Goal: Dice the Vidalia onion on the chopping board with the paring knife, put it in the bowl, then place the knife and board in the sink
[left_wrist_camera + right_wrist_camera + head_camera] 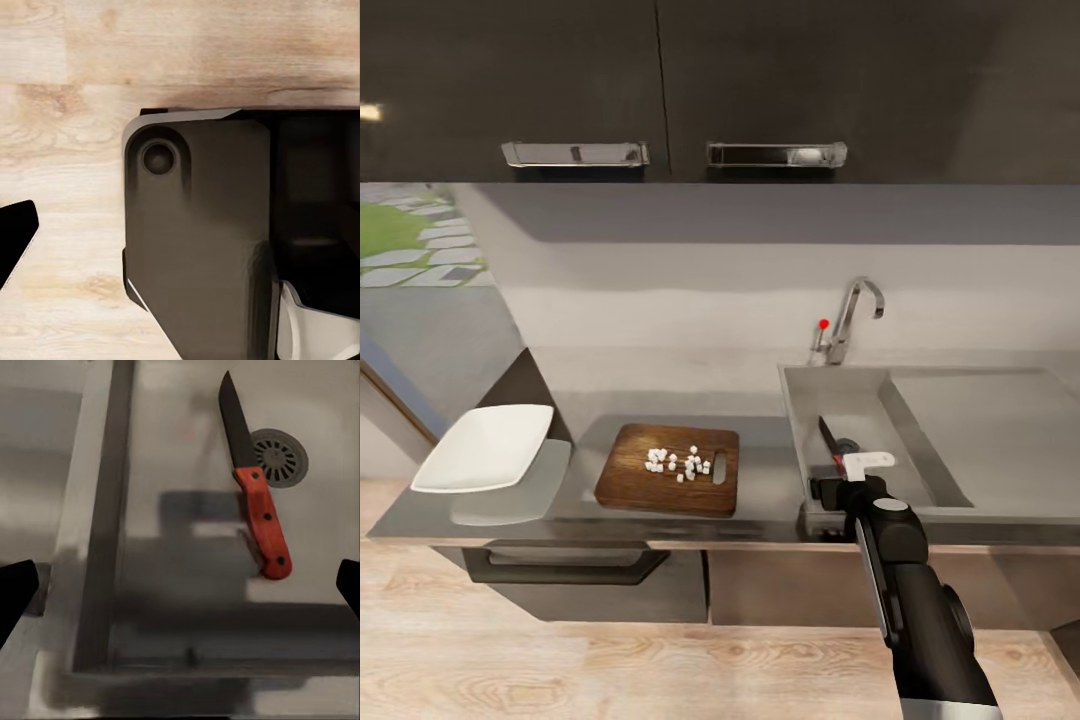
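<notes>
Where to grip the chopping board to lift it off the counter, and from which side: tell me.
Grip the chopping board by its near long edge, coming from the robot's side. It lies flat on the countertop, that edge nearest the counter's front. The diced onion sits beside the handle slot, so avoid that end and keep the board level.

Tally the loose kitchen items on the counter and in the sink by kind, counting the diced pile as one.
Bowl: 1
Board: 1
Diced onion pile: 1
Knife, lying in the sink: 1
Total: 4
</notes>
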Controlling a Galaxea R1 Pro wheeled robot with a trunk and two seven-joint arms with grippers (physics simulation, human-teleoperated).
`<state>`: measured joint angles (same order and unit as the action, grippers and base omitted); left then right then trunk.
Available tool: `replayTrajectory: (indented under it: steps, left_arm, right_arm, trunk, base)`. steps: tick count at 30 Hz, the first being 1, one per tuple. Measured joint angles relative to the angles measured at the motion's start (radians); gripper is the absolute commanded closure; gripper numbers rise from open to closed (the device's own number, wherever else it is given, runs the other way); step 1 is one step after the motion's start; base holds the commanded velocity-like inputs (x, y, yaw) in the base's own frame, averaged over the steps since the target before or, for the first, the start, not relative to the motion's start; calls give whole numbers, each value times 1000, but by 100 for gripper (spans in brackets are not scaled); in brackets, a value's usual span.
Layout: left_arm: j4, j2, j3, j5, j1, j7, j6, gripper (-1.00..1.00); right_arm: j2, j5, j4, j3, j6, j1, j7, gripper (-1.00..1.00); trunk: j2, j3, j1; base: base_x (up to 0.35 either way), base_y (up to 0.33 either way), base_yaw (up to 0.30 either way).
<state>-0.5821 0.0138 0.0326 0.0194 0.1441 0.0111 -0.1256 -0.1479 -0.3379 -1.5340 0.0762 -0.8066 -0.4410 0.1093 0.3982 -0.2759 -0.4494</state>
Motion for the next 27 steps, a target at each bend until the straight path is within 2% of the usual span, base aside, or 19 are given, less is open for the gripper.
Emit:
replayTrajectory:
  steps: [13,27]
  left_arm:
    - [-1,0,0,0,0,0,0,-100]
    - [0,0,1,0,0,0,0,-100]
  right_arm:
    - [1,0,0,1,1,0,1,-100]
    - [0,0,0,0,-1,0,1,-100]
  trunk:
    - [0,0,0]
    - [0,0,0]
  base:
    - [95,259,0]
    - [7,22,0]
